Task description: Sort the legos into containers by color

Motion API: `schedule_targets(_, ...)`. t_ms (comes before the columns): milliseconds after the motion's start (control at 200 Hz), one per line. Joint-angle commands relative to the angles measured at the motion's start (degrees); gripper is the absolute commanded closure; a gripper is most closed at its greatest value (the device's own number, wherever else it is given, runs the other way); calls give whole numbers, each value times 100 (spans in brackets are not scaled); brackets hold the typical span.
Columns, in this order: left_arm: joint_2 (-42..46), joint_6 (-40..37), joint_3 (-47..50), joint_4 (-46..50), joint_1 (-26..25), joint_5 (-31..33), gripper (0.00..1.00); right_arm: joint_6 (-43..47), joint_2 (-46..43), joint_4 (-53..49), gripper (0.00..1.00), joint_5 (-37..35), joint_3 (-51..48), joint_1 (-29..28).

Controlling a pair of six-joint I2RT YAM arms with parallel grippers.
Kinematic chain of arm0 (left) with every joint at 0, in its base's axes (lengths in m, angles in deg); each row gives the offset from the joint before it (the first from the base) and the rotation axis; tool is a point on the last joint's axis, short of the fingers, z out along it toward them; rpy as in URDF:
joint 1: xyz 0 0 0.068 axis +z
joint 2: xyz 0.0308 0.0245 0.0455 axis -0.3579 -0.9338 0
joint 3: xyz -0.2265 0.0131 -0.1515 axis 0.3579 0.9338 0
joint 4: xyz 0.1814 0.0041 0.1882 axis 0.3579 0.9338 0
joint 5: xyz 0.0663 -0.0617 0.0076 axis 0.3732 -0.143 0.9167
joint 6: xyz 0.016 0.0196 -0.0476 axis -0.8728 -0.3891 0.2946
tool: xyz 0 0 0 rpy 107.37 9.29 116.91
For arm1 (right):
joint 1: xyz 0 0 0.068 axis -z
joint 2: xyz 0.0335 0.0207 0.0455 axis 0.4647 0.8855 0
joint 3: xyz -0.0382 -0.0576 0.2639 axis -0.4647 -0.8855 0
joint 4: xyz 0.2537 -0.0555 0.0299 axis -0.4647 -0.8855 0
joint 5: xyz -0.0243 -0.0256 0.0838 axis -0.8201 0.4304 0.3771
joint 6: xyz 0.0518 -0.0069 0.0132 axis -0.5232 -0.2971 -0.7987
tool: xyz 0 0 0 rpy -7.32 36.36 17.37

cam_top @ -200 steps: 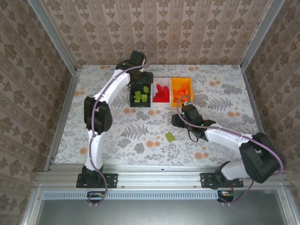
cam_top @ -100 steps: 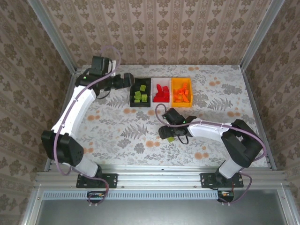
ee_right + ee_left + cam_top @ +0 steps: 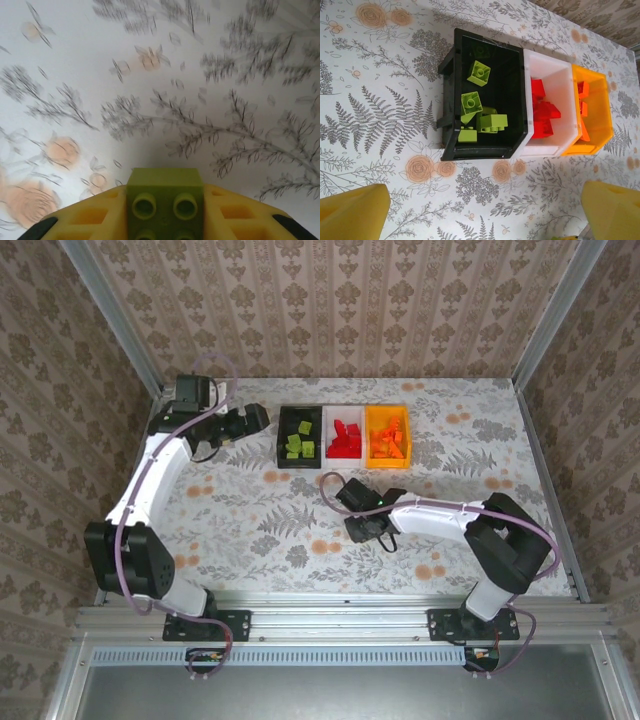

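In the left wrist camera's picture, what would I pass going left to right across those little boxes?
Black bin with green blocks, white bin with red blocks, orange bin with orange blocks.

A white table covering [image 3: 260, 520] printed with grey ferns and orange roses lay flat across the whole work surface. Beige damask wallpaper [image 3: 400, 300] lined the three walls around it. Slanted aluminium posts [image 3: 107, 310] stood at the far corners, and a ribbed aluminium rail [image 3: 340, 620] ran along the near edge.
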Motion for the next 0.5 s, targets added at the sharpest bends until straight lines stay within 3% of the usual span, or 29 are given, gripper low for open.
schedule_targets(0,461,67,155,-191,70,177,0,61,-196,-132,67,-372,757,-22)
schedule_targets(170,701,-56,300,-189,79,926,0,620,624,134,68,-393,2223,-16)
schedule_targets(495,534,-44,329,-171,51,833,0,1873,2812,268,66,-521,4814,377)
